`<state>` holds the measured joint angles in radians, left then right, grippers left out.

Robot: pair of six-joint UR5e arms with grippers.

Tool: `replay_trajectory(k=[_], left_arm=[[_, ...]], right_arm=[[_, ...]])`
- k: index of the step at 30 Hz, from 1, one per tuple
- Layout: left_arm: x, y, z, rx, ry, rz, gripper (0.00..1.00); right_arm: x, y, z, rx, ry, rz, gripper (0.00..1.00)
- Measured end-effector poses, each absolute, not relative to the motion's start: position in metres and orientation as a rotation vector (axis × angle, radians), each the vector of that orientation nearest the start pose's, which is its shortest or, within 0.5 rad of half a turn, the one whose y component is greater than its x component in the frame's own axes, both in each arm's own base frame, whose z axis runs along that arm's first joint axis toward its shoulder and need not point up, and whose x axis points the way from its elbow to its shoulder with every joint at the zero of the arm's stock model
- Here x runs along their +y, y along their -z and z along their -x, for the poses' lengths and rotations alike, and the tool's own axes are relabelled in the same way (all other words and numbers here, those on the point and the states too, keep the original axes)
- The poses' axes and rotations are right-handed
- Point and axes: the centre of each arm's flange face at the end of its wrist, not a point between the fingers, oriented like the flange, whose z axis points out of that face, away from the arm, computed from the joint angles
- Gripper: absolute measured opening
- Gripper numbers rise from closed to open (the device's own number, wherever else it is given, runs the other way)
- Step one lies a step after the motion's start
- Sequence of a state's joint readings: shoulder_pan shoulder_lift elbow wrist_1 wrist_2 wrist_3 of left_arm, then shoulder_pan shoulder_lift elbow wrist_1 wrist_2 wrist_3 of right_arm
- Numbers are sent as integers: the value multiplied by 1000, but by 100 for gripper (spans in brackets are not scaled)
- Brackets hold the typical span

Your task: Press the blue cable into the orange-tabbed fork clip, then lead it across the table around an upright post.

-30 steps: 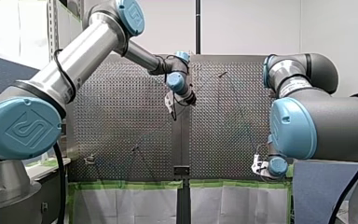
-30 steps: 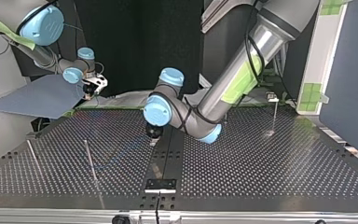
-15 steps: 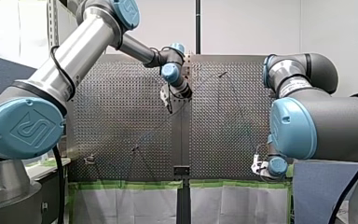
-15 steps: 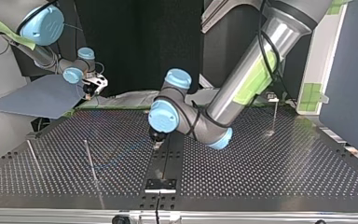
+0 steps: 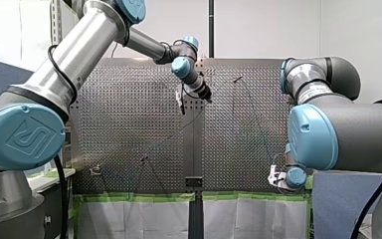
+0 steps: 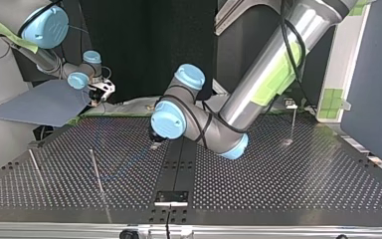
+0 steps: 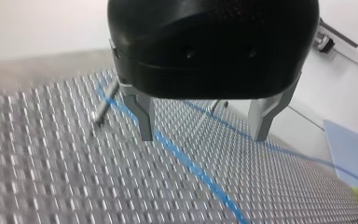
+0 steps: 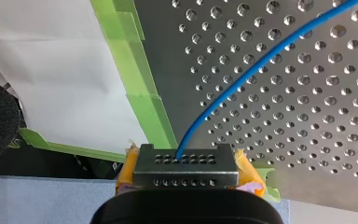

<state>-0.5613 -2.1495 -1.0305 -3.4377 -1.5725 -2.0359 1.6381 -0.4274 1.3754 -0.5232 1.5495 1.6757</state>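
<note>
Pick-up step, by the look of the pose: reaching for the line with the routing already under way. Wide open and empty, left gripper (image 7: 203, 137), metal fingers spread, low over the bench (image 6: 278, 179) near its middle seam. Flat on the perforated plate just beneath, blue cable (image 7: 186, 163), passing close inside one finger and running on ahead past a thin post (image 7: 105, 105), not touched by either finger. Clamped on the cable's end between yellow pads, right gripper (image 8: 186, 161), out at the bench edge beside the green tape (image 8: 144, 107); from there a slack sweep away over the holes. In the top view, only a faint blue curve across the left half of the plate, near a pair of upright posts (image 6: 97, 172). No orange-tabbed fork clip to be made out for certain, so no telling whether the pressing is done or pending.

Next move, probably: shift slightly sideways to centre the cable between the fingers, lower straight down, close without scraping the plate. Then a small lift and a gentle draw against the anchored end — with enough slack left to avoid pulling it out of the yellow pads. Worth minding the nearby post on the way down.
</note>
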Motion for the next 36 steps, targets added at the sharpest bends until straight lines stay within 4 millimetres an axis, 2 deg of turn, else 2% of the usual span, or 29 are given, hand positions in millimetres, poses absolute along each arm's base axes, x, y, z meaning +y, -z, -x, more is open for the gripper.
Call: replay_trajectory(k=[10,15,25,32,36], left_arm=[[-500,-436,-457,1864,711,-229,100],[-505,-451,-444,1820,706,-282,100],[-521,-455,-441,1725,701,-371,100],[-541,-433,-446,1692,725,-429,100],[-547,-429,-449,1666,740,-431,100]], right_arm=[[-654,112,-181,-1560,-1091,-1531,0],[-655,111,-182,-1559,-1093,-1531,0],[-655,111,-183,-1557,-1096,-1534,0],[-654,111,-185,-1555,-1098,-1537,0],[-655,110,-185,-1553,-1099,-1537,0]])
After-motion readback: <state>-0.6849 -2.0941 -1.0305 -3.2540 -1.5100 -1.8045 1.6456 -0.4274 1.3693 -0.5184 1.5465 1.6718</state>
